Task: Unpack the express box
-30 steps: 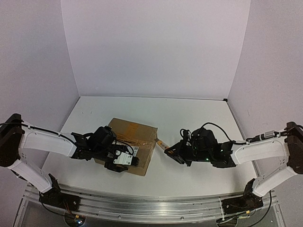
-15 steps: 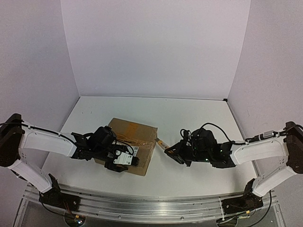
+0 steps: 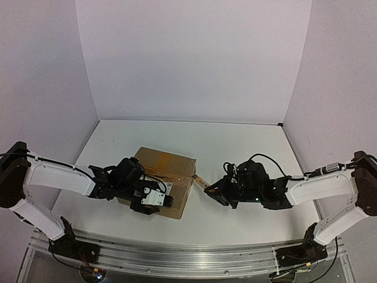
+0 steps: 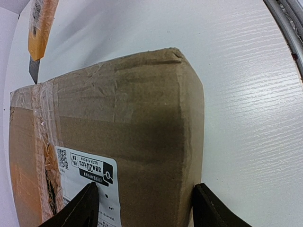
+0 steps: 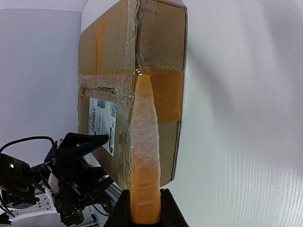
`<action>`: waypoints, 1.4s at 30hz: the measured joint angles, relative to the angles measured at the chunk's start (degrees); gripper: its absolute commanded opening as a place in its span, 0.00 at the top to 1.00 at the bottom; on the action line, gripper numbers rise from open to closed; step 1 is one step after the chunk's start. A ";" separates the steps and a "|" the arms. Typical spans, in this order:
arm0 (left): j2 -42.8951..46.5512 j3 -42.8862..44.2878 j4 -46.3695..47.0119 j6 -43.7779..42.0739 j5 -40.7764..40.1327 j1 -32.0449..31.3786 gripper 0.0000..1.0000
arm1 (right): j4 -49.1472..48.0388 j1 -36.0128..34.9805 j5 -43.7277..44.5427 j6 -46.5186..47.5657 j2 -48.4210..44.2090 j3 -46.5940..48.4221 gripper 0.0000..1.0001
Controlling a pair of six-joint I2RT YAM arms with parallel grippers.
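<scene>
The express box (image 3: 168,171) is a flat brown cardboard parcel with tape strips and a white barcode label (image 4: 87,182). My left gripper (image 3: 158,200) is at its near corner, one finger on the labelled face and one against the side (image 4: 142,208). My right gripper (image 3: 213,191) is shut on the orange-yellow utility knife (image 5: 144,156). The knife's tip touches the taped seam on the box (image 5: 109,94) at its right edge. The knife also shows in the top view (image 3: 200,180) and the left wrist view (image 4: 40,28).
The white table (image 3: 235,147) is enclosed by white walls at the back and sides. A metal rail (image 3: 177,253) runs along the near edge. My left gripper shows in the right wrist view (image 5: 75,146), at the lower left.
My right gripper has edged slightly down with the knife. The left arm and the box have not moved.
</scene>
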State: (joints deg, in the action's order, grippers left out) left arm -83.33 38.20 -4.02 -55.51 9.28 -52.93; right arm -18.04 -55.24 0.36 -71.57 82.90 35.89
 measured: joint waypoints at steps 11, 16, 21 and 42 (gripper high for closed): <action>-0.31 -0.02 0.70 0.09 -0.07 0.07 0.36 | -2.07 0.63 -1.17 0.13 1.43 0.51 1.00; -0.55 -0.07 1.10 0.04 -0.07 0.07 0.36 | -2.30 0.81 -1.57 0.11 1.43 0.51 1.00; -0.93 -0.07 1.61 0.10 -0.08 0.08 0.36 | -3.25 0.92 -1.88 -0.79 2.03 0.51 1.00; -2.76 2.18 0.05 3.16 0.45 0.31 0.39 | -4.62 -0.47 -0.90 -4.86 2.43 0.25 1.00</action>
State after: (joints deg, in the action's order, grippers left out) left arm -86.09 40.38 -3.96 -52.35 9.73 -52.62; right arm -22.66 -55.71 -0.55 -76.43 85.34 36.15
